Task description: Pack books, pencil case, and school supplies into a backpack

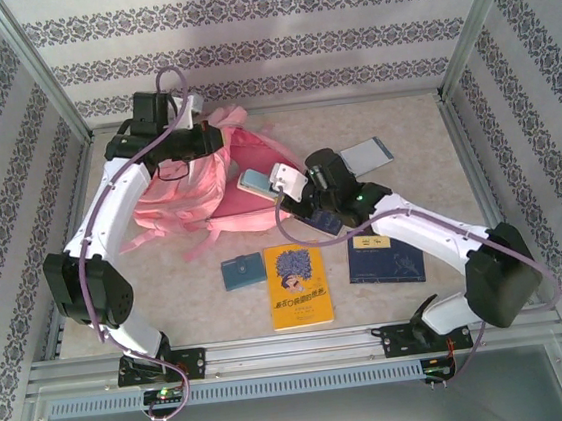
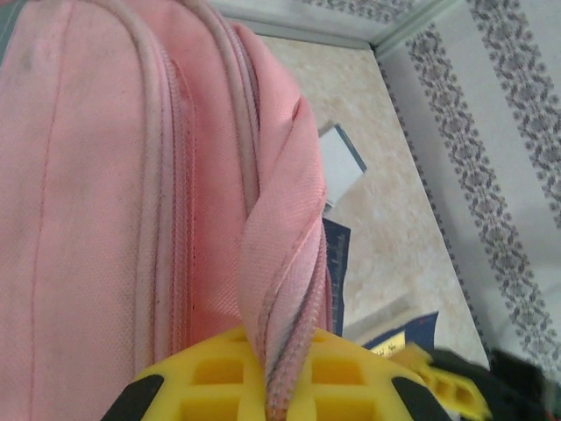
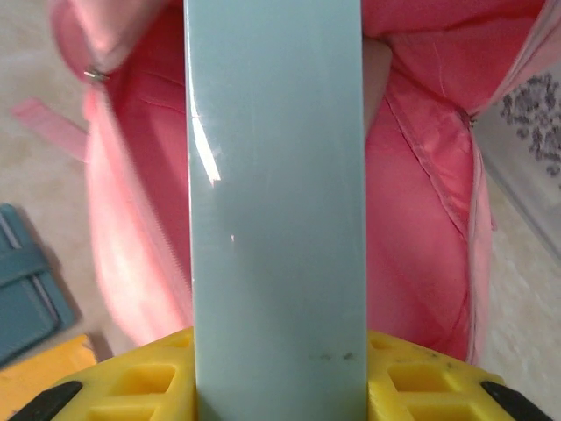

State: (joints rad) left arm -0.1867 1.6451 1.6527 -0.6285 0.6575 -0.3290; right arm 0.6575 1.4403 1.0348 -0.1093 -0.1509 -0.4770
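Note:
The pink backpack (image 1: 193,189) lies at the back left with its mouth open to the right. My left gripper (image 1: 192,144) is shut on the backpack's zip edge (image 2: 280,333) and holds it up. My right gripper (image 1: 280,183) is shut on a long pale blue-grey pencil case (image 1: 256,182), whose far end points into the open pink inside (image 3: 421,219). On the table lie a yellow book (image 1: 298,285), a navy book (image 1: 385,258), a grey-white notebook (image 1: 368,154) and a dark teal box (image 1: 242,271). Another navy book (image 1: 327,222) sits partly under my right arm.
Patterned walls with metal frame posts close in the back and both sides. The aluminium rail (image 1: 295,348) with both arm bases runs along the near edge. Pink straps (image 1: 199,247) trail from the backpack toward the teal box.

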